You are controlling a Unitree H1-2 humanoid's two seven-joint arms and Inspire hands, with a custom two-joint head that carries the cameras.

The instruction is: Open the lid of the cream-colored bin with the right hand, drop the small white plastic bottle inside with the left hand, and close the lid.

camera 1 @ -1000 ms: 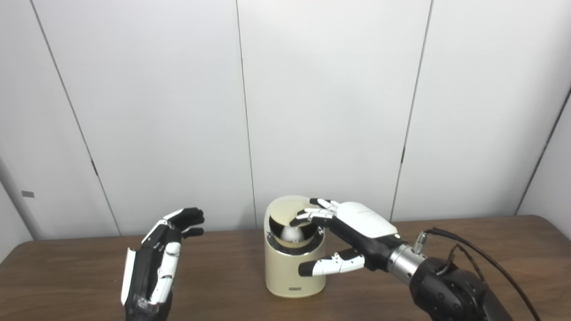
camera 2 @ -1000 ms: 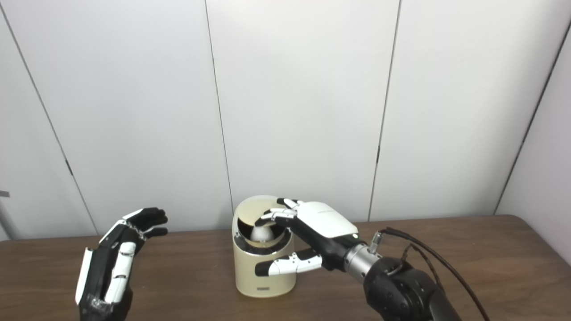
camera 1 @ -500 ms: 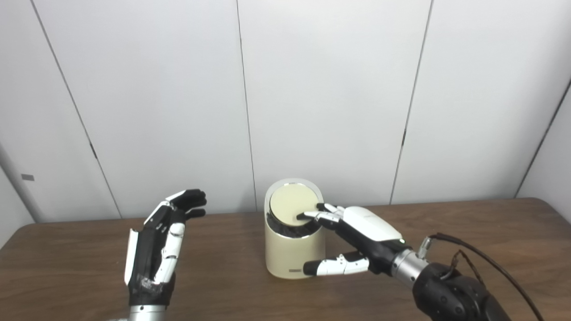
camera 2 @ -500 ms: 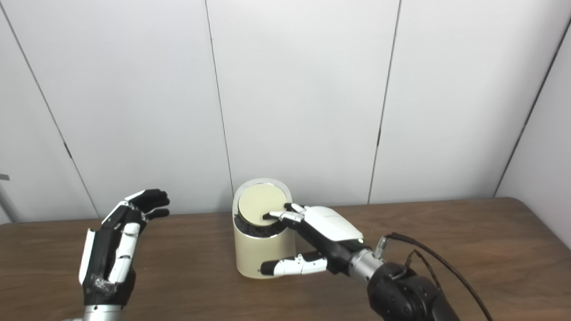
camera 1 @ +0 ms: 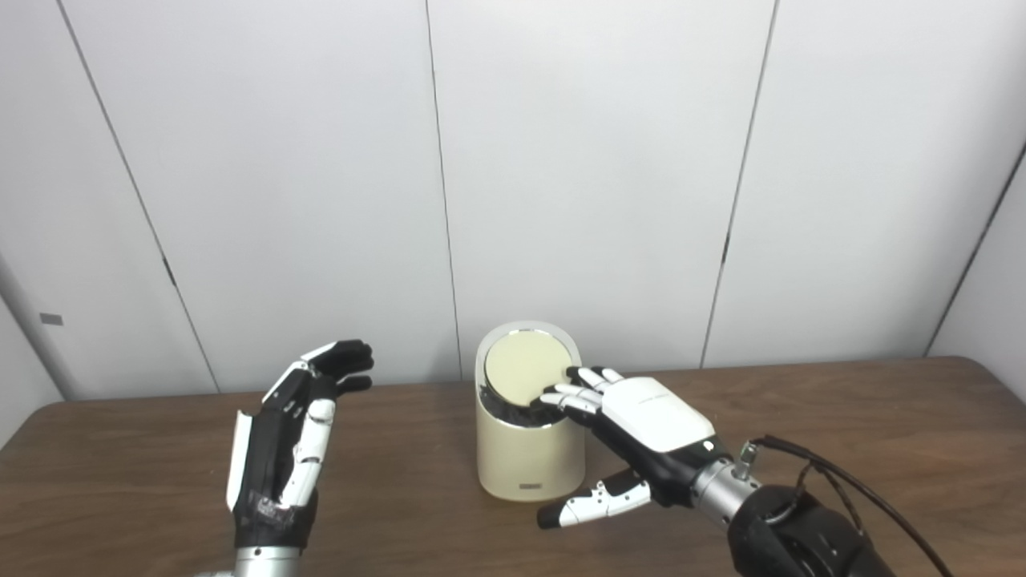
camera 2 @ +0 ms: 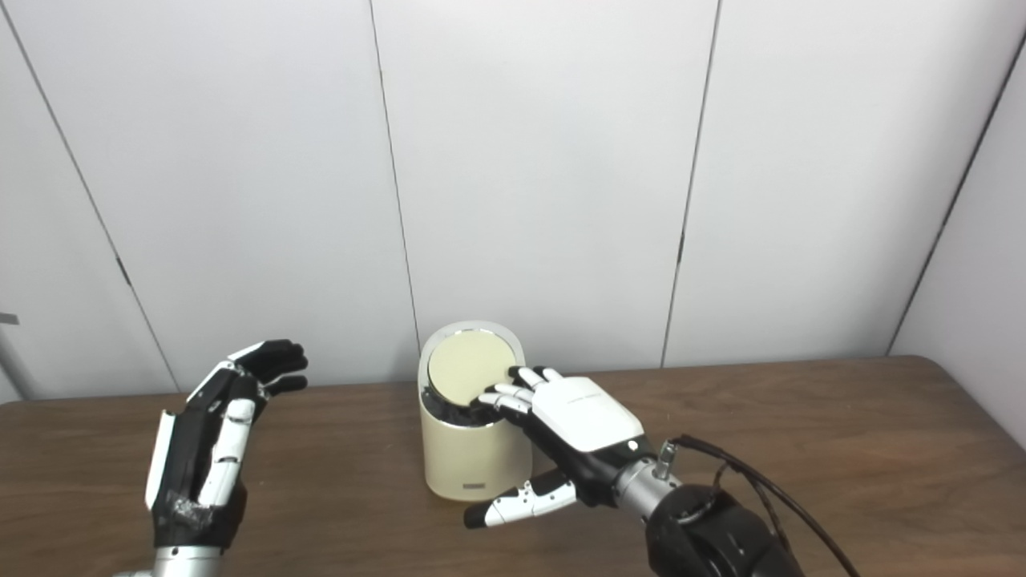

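Observation:
The cream-colored bin (camera 1: 527, 457) stands mid-table near the back wall. Its round lid (camera 1: 525, 373) lies nearly flat in the top, with a dark gap showing along its front edge. My right hand (camera 1: 633, 437) is open beside the bin's right side, fingertips (camera 1: 561, 397) resting at the rim by the lid's front right, thumb stretched out low in front of the bin. My left hand (camera 1: 284, 445) is raised upright to the left of the bin, open and holding nothing. The small white bottle is not visible anywhere.
A brown wooden table (camera 1: 842, 409) runs the full width, with white wall panels right behind it. A black cable (camera 1: 850, 481) trails from my right wrist over the table.
The lid has swung down from tilted open to nearly flat, hiding the white object seen inside. My right hand has slipped back and lower off the lid. The camera tilted earlier.

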